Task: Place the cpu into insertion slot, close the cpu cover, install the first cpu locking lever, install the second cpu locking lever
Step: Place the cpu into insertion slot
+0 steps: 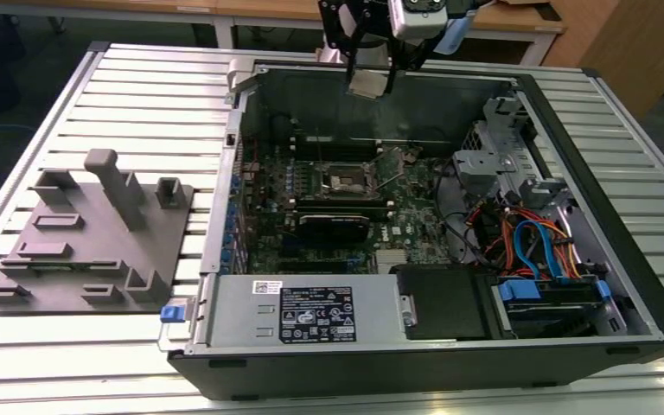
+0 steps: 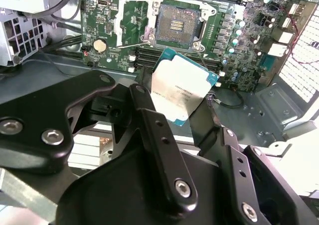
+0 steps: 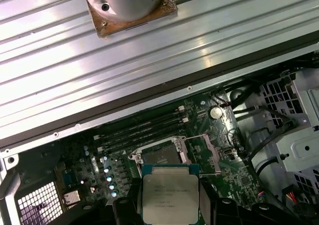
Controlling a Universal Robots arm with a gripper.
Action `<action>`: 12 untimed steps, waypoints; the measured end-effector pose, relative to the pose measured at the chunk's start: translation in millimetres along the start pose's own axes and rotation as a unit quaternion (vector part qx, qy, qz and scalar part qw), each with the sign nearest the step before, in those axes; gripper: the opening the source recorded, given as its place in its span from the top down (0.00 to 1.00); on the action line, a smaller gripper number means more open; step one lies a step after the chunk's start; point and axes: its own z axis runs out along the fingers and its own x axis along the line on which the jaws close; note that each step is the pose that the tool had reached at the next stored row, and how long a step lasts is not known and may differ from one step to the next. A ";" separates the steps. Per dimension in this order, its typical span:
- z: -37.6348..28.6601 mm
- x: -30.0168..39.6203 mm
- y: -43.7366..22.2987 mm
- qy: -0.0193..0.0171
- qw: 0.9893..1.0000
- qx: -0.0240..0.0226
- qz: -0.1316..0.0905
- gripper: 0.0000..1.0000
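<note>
In the exterior view, pinching the cpu (image 1: 369,85) between the fingers of the gripper (image 1: 370,76), hanging high over the rear of the open computer case (image 1: 609,216), well above the uncovered insertion slot (image 1: 347,180). Sitting on a slatted metal table (image 1: 136,95), beside a grey fixture block (image 1: 79,233); backing onto wooden desks (image 1: 252,9).

Computer case (image 1: 448,356) stands on the surface (image 1: 148,86), toward the exterior view's right edge; block (image 1: 90,251) beside it, leftward. Socket (image 1: 347,179) inside case; chip (image 1: 369,83) aloft over its far side.
</note>
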 end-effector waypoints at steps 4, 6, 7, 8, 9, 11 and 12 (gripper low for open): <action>0.0 0.0 0.0 0.000 1.000 0.000 0.004 0.46; 0.1 0.0 0.0 -0.001 1.000 0.000 0.016 0.46; 0.1 0.0 -0.1 -0.002 1.000 0.000 0.024 0.46; 0.1 0.0 0.0 -0.003 0.999 0.000 0.032 0.46; 0.2 0.0 0.0 -0.004 0.999 0.000 0.041 0.46; 0.2 0.0 0.0 -0.004 0.999 0.000 0.048 0.46; 0.2 0.0 0.0 -0.004 0.999 0.000 0.048 0.46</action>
